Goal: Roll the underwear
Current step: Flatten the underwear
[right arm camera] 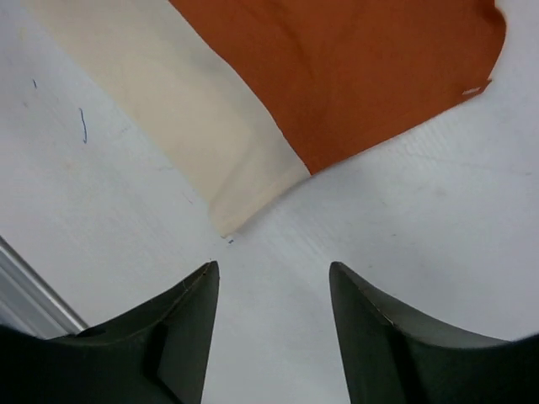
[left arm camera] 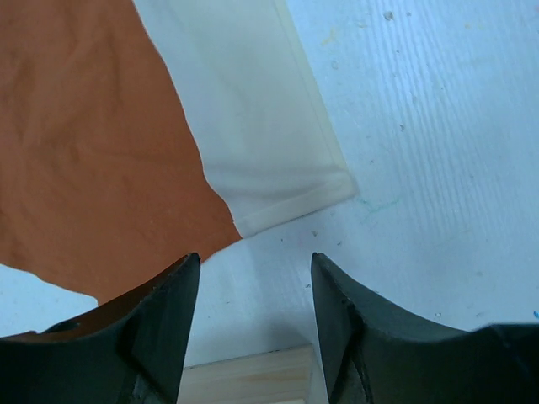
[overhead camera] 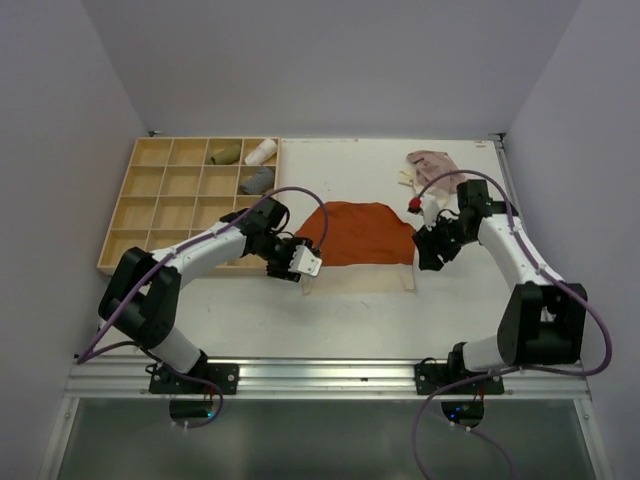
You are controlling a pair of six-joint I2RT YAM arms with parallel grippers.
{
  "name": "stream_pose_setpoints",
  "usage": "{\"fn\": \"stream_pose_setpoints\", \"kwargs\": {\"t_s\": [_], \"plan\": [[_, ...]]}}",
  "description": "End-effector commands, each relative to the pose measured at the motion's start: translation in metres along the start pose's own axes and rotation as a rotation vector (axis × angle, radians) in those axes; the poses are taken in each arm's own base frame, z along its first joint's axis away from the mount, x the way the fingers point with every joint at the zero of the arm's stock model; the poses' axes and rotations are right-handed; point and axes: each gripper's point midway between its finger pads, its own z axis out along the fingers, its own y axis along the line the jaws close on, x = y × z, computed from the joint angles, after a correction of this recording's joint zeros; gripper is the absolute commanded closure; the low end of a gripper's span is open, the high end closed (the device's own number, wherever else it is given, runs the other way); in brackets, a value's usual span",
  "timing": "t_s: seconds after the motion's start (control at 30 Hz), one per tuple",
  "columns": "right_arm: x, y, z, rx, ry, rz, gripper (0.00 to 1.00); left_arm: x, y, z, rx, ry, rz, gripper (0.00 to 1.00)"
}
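The rust-orange underwear (overhead camera: 358,232) lies spread flat at mid-table, with a cream band (overhead camera: 360,279) along its near edge. The pale beige-pink underwear (overhead camera: 432,163) lies crumpled at the back right. My left gripper (overhead camera: 303,262) is open and empty just off the garment's near left corner. In the left wrist view the orange cloth (left arm camera: 84,151) and the cream band (left arm camera: 253,126) lie ahead of the open gripper (left arm camera: 255,273). My right gripper (overhead camera: 428,250) is open and empty off the near right corner. The right wrist view shows the orange cloth (right arm camera: 362,67) and band (right arm camera: 194,109) ahead of that gripper (right arm camera: 274,278).
A wooden compartment tray (overhead camera: 150,215) stands at the left, holding a green roll (overhead camera: 226,154), a white roll (overhead camera: 261,152) and a grey roll (overhead camera: 257,181). Its wooden corner (left arm camera: 244,379) shows under my left gripper. White walls enclose the table.
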Motion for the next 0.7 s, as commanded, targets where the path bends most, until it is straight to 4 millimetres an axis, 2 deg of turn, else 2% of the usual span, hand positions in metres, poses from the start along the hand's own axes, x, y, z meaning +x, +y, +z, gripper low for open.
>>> {"fn": "stream_pose_setpoints", "kwargs": {"t_s": [0.0,0.03,0.1,0.17,0.3,0.5,0.67], "plan": [[-0.012,-0.003,-0.003,0.015,-0.125,-0.446,0.40,-0.015,-0.003,0.000,0.065,-0.067,0.265,0.40],[-0.011,-0.003,-0.002,0.007,-0.128,-0.621,0.39,-0.014,-0.006,0.000,0.078,-0.069,0.284,0.40],[0.000,0.005,0.007,-0.038,-0.132,-0.861,0.39,-0.014,-0.010,0.002,0.089,-0.075,0.336,0.40],[0.008,0.008,0.019,-0.049,-0.146,-0.993,0.41,-0.010,-0.011,0.006,0.097,-0.072,0.373,0.39],[-0.001,0.009,0.036,-0.010,-0.215,-1.301,0.49,-0.012,-0.004,0.009,0.085,-0.072,0.359,0.39],[-0.009,0.011,0.055,0.064,-0.301,-1.586,0.48,-0.010,-0.006,0.009,0.083,-0.068,0.338,0.39],[0.001,0.013,0.070,-0.001,-0.290,-1.703,0.50,-0.007,-0.004,0.008,0.067,-0.051,0.329,0.39]]}}
